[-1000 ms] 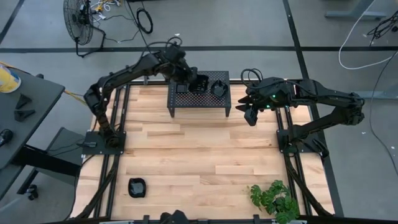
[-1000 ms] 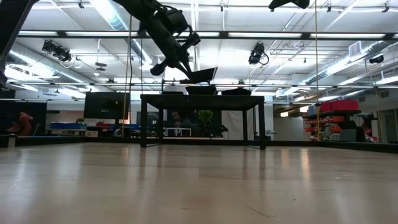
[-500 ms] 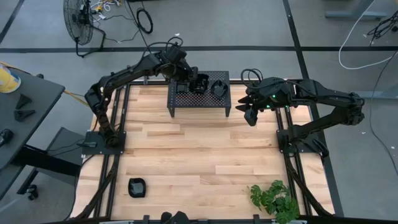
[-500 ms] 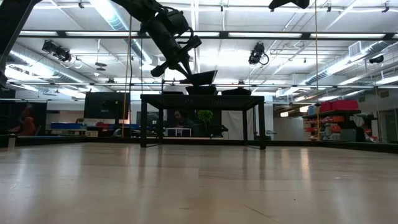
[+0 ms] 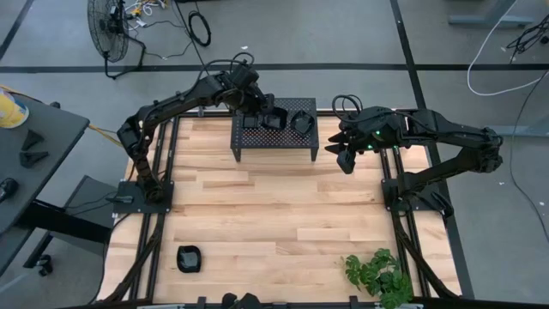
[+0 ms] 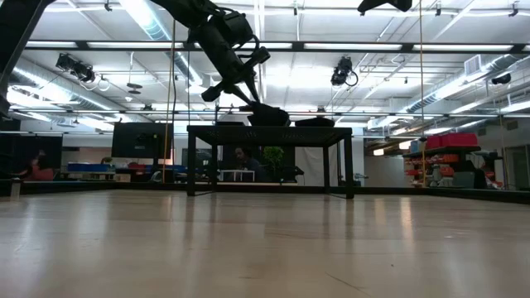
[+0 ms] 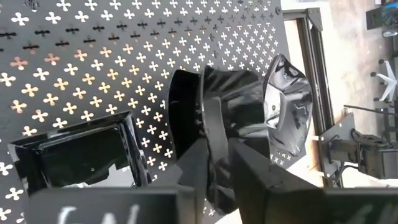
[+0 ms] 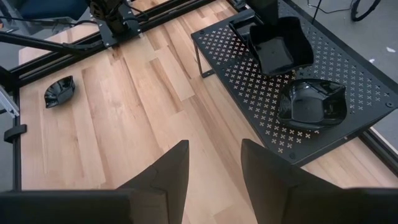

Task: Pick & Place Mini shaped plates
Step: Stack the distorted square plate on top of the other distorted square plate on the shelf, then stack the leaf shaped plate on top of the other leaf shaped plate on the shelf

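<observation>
A black perforated stand sits at the table's far edge with three glossy black mini shaped plates on it: a square one, a middle one and a wavy one. My left gripper hangs just above the middle plate, open, a finger on either side of its near rim. That plate rests tilted on the stand. My right gripper hovers open and empty over the table, right of the stand. One more plate lies near the table's near left corner. My left gripper has its fingers slanting down from the table's left, on either side of the middle plate's near rim. Whether they touch the rim I cannot tell. The plate lies on the stand's top.
A green plant stands at the table's near right corner. A dark side table stands off the left edge. Bare wood spreads between the stand and the near edge.
My left gripper has let go of the middle plate while staying in place. The plate, held tilted just above the stand a second ago, has dropped onto the stand's top and lies tilted there.
</observation>
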Motion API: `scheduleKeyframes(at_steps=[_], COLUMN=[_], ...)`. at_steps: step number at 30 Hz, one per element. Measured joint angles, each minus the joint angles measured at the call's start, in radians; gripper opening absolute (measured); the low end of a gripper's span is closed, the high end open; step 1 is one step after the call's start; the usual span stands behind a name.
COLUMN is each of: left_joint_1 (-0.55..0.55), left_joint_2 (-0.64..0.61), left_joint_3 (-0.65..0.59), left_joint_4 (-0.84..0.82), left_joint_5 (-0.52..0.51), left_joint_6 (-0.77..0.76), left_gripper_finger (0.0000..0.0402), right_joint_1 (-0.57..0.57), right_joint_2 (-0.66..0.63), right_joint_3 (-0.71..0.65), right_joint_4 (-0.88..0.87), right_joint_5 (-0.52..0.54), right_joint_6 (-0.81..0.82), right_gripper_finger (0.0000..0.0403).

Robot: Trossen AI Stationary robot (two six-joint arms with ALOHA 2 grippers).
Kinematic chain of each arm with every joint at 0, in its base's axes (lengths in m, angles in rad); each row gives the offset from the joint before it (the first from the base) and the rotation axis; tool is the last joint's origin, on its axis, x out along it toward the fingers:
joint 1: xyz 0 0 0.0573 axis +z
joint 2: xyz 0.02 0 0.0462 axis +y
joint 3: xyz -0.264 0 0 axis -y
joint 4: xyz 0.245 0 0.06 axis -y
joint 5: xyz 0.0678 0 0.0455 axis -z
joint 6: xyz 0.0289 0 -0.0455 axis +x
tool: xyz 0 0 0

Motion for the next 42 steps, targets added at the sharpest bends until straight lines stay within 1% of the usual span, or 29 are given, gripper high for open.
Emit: scheduleKeyframes(at_steps=[4,9,14,16,20,25,28,31,33,35,38,40,42], left_joint_1=[0.0,0.0,0.003,0.003,-0.002,-0.056,-0.106,-0.17,-0.221,-0.278,-0.361,-0.418,-0.471], left_joint_2=[0.0,0.0,-0.001,-0.009,-0.048,-0.119,-0.163,-0.202,-0.224,-0.237,-0.251,-0.258,-0.265], left_joint_3=[0.0,0.0,0.0,0.0,0.0,0.0,0.0,0.0,0.0,0.0,-0.003,-0.007,-0.019], left_joint_4=[0.0,0.0,0.0,0.0,-0.01,-0.041,-0.097,-0.191,-0.26,-0.331,-0.435,-0.453,-0.487], left_joint_5=[-0.001,0.0,0.003,0.022,0.079,0.067,0.025,-0.029,-0.096,-0.194,-0.317,-0.361,-0.373], left_joint_6=[-0.002,-0.002,0.004,0.023,0.072,0.156,0.242,0.315,0.364,0.408,0.426,0.43,0.443], left_gripper_finger=[0.0096,0.0116,0.0123,0.0124,0.0124,0.0124,0.0124,0.0124,0.0124,0.0124,0.0124,0.0124,0.0124], right_joint_1=[0.0,0.0,0.0,0.0,0.0,0.0,0.0,0.0,0.0,0.0,0.0,0.0,0.0], right_joint_2=[0.0,0.0,0.0,0.0,0.0,0.0,0.0,0.0,0.0,0.0,0.0,0.0,0.0], right_joint_3=[0.0,0.0,0.0,0.0,0.0,0.0,0.0,0.0,0.0,0.0,0.0,0.0,0.0], right_joint_4=[0.0,0.0,0.0,0.0,0.0,0.0,0.0,-0.001,-0.002,-0.002,-0.002,-0.002,-0.002], right_joint_5=[0.0,0.0,0.0,0.0,0.0,0.0,0.0,0.0,-0.002,-0.012,-0.012,-0.012,-0.012], right_joint_6=[0.0,0.0,0.0,0.0,0.0,0.0,0.0,0.004,0.018,0.026,0.027,0.026,0.027], right_gripper_finger=[0.0149,0.0149,0.0149,0.0149,0.0149,0.0149,0.0149,0.0149,0.0149,0.0149,0.0149,0.0149,0.0149])
